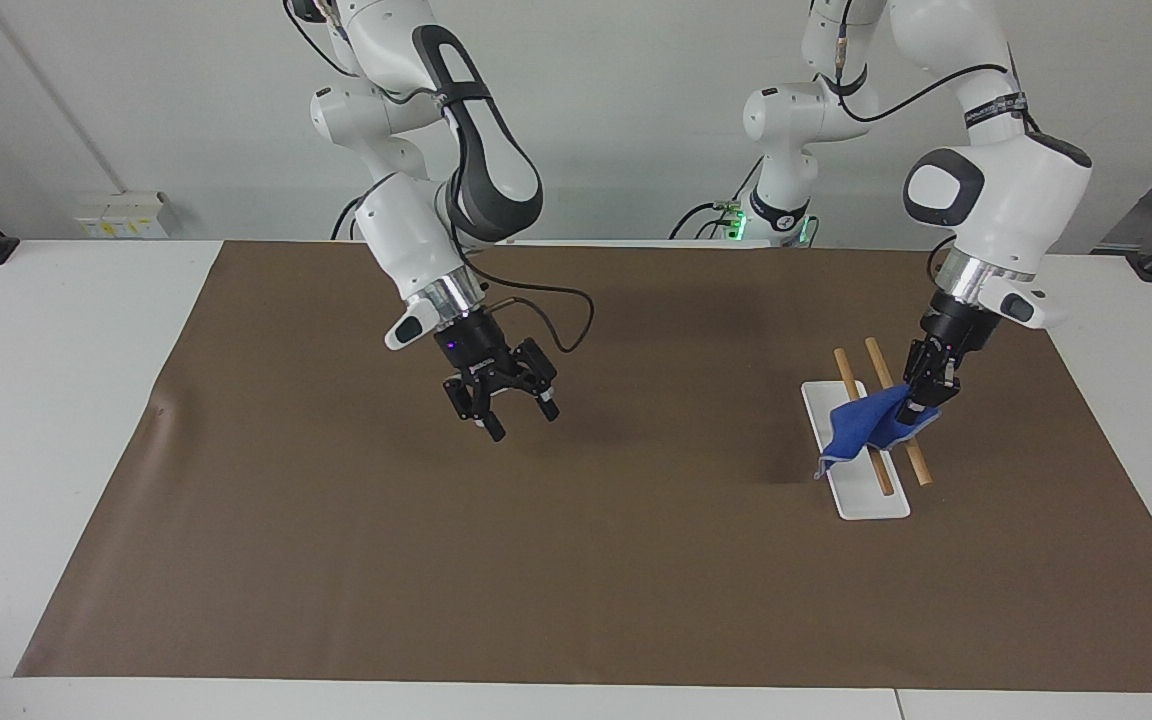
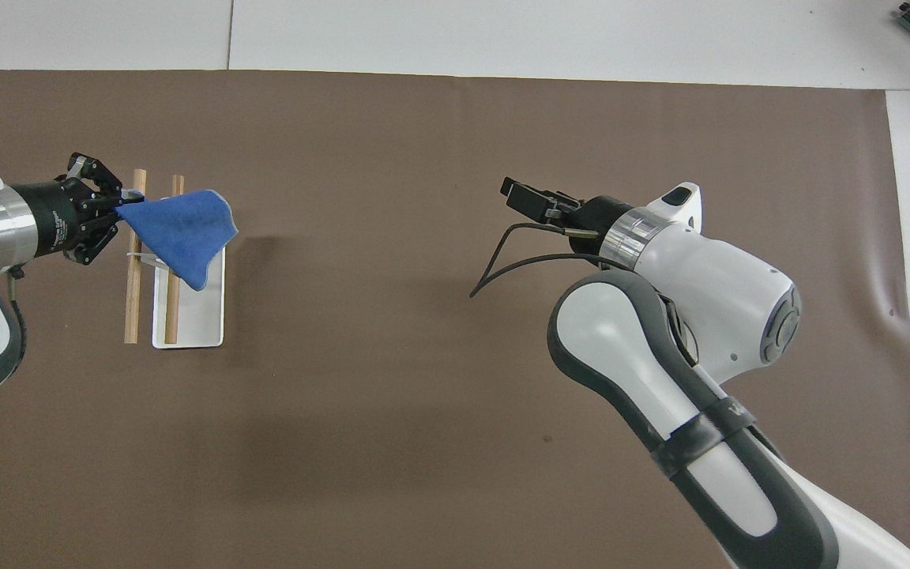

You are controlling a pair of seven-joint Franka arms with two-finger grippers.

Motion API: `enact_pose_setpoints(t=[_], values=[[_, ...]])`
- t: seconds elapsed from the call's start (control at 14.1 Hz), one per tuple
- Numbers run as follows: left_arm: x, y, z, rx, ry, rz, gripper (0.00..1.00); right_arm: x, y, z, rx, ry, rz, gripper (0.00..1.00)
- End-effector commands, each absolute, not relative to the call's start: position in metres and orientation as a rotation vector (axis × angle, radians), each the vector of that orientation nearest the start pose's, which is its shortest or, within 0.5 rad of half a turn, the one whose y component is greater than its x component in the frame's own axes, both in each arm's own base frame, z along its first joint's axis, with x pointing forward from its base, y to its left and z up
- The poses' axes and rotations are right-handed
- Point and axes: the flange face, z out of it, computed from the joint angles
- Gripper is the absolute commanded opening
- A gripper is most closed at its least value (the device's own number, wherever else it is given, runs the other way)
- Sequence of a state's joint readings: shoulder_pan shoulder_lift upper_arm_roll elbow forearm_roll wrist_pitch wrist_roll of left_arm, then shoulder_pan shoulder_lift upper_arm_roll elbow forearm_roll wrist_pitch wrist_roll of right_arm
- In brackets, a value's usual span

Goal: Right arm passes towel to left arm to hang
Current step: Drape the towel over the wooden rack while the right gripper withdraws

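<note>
We see a white table (image 1: 56, 400) covered by a wide brown mat (image 1: 576, 560) whose edge is slightly wrinkled. A plain pale wall (image 1: 656, 90) rises at the back, with a small white socket box (image 1: 121, 215) low down.

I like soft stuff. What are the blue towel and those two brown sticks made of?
The blue towel looks like soft, fuzzy cloth: it droops and folds where the left pincer pinches it. The two sticks look like plain, unpainted wood: light brown, matte, straight and round. Their white base looks smooth, maybe plastic or painted metal.
</note>
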State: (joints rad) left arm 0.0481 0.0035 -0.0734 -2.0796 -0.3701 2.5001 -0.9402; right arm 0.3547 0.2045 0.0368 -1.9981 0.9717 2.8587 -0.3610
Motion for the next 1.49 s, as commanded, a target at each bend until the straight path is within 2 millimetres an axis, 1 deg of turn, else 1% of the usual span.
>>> enact_pose_setpoints(t=[0.0, 0.07, 0.14, 0.28, 0.43, 0.57, 0.64, 0.71, 0.78, 0.85, 1.0, 1.07, 1.14, 1.21, 1.28, 1.35, 1.42], values=[[0.577, 0.002, 0.468, -2.989, -1.907, -0.456, 0.0, 0.606, 0.168, 0.417, -2.598, -0.11, -0.728, 1.0], [0.577, 0.01, 0.468, -2.995, -1.886, -0.473, 0.0, 0.608, 0.163, 0.417, -2.648, -0.21, -0.712, 1.0], [0.577, 0.017, 0.469, -3.021, -1.822, -0.496, 0.0, 0.61, 0.158, 0.418, -2.716, -0.35, -0.68, 1.0], [0.578, 0.022, 0.47, -3.076, -1.689, -0.526, 0.0, 0.615, 0.145, 0.423, -2.842, -0.597, -0.617, 1.0], [0.58, 0.023, 0.474, -3.081, -1.66, -0.549, 0.0, 0.617, 0.136, 0.428, -2.921, -0.751, -0.532, 1.0], [0.583, 0.022, 0.482, -3.087, -1.654, -0.569, 0.0, 0.616, 0.128, 0.442, -3.01, -0.917, -0.449, 1.0], [0.583, 0.023, 0.483, -3.086, -1.653, -0.573, 0.0, 0.618, 0.121, 0.456, -3.056, -0.945, -0.425, 1.0], [0.583, 0.025, 0.483, -3.083, -1.644, -0.577, 0.0, 0.619, 0.113, 0.464, -3.091, -0.911, -0.389, 1.0], [0.582, 0.024, 0.483, -3.08, -1.605, -0.579, 0.0, 0.619, 0.111, 0.476, -3.109, -0.859, -0.376, 1.0], [0.581, 0.025, 0.481, -3.074, -1.556, -0.557, 0.0, 0.618, 0.107, 0.48, -3.132, -0.807, -0.364, 1.0], [0.578, 0.026, 0.478, -3.061, -1.49, -0.543, 0.0, 0.618, 0.091, 0.499, -3.193, -0.669, -0.381, 1.0], [0.577, 0.028, 0.477, -3.058, -1.485, -0.538, 0.0, 0.616, 0.087, 0.506, -3.208, -0.613, -0.367, 1.0], [0.576, 0.034, 0.476, -3.047, -1.491, -0.525, 0.0, 0.614, 0.083, 0.517, -3.221, -0.562, -0.364, 1.0], [0.574, 0.041, 0.475, -3.029, -1.46, -0.518, 0.0, 0.612, 0.077, 0.529, -3.233, -0.497, -0.364, 1.0], [0.573, 0.046, 0.474, -3.008, -1.395, -0.511, 0.0, 0.61, 0.071, 0.54, -3.243, -0.389, -0.362, 1.0], [0.572, 0.046, 0.473, -2.999, -1.355, -0.507, 0.0, 0.606, 0.069, 0.554, -3.246, -0.268, -0.355, 1.0], [0.571, 0.046, 0.473, -2.998, -1.351, -0.508, 0.0, 0.604, 0.066, 0.566, -3.241, -0.149, -0.343, 1.0]])
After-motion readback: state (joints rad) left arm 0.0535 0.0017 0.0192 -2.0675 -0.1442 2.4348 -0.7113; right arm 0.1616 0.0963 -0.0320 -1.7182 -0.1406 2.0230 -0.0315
